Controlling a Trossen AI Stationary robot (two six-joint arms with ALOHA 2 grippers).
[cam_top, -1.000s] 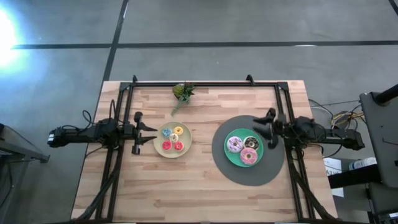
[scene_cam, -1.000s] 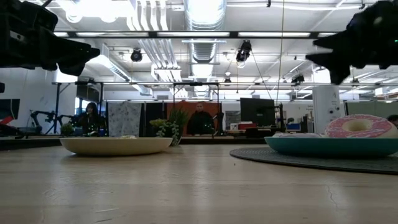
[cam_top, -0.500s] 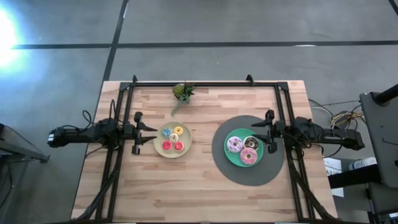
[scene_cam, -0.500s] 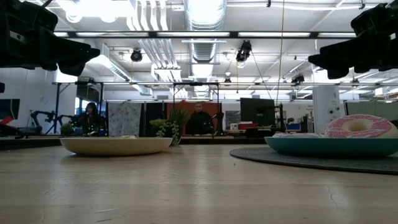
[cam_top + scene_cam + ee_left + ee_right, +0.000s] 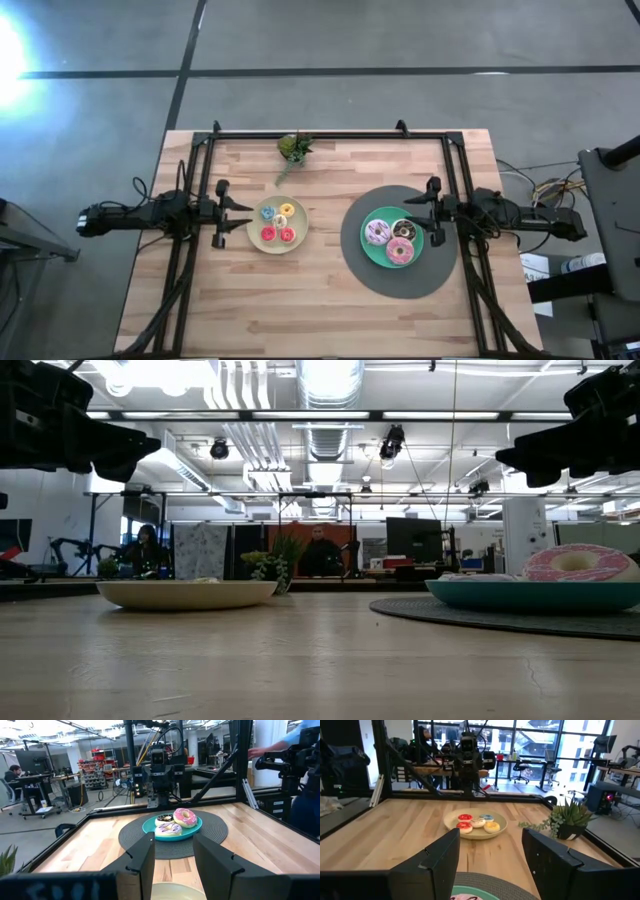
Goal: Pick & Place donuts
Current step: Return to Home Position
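Observation:
Three bigger donuts, lilac (image 5: 377,233), chocolate (image 5: 404,229) and pink (image 5: 400,250), lie on a teal plate (image 5: 369,250). That plate sits on a dark round mat (image 5: 400,282). Several mini donuts, among them blue (image 5: 267,212), orange (image 5: 287,209) and cream (image 5: 280,221), lie on a beige plate (image 5: 298,224). My left gripper (image 5: 248,215) hovers open at the beige plate's left rim. My right gripper (image 5: 410,215) hovers open and level above the teal plate's right part, beside the chocolate donut. The wrist views show each pair of fingers apart, left (image 5: 172,855) and right (image 5: 490,855).
A small potted plant (image 5: 293,148) stands near the table's far edge, behind the beige plate. A dark frame (image 5: 330,133) runs along the table's far, left and right sides. Bare wood lies between the plates and toward the near edge. A person (image 5: 305,770) stands beyond the table.
My right gripper has turned a little above the teal plate, then held still. Donuts, plates and my left arm have kept their places.

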